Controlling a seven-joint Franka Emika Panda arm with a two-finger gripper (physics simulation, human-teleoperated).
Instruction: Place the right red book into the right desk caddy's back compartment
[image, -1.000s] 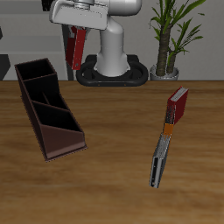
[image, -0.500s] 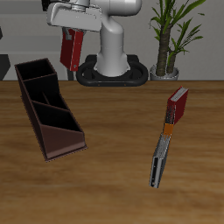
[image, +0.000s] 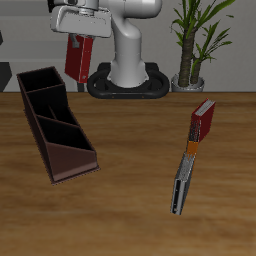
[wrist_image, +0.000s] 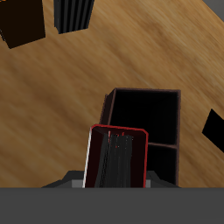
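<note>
My gripper is shut on the right red book, a long dark red hardback that hangs upright below it, high above the table's back. In the wrist view the book's end shows with its red cover and dark page edge. The right desk caddy, dark maroon-brown with a black inside, lies on the table with its low sloped end toward the front edge. Its back compartment is the squarish section at the far, tall end, and it lies below and slightly aside of the book. The compartment also shows beyond the book in the wrist view.
A dark red book, an orange book and a grey-black book stand in line on the table's right. The robot's base and a potted plant stand at the back.
My gripper has carried the red book sideways, away from the robot base and toward the space above the caddy's tall end. The caddy and the other books have not moved.
</note>
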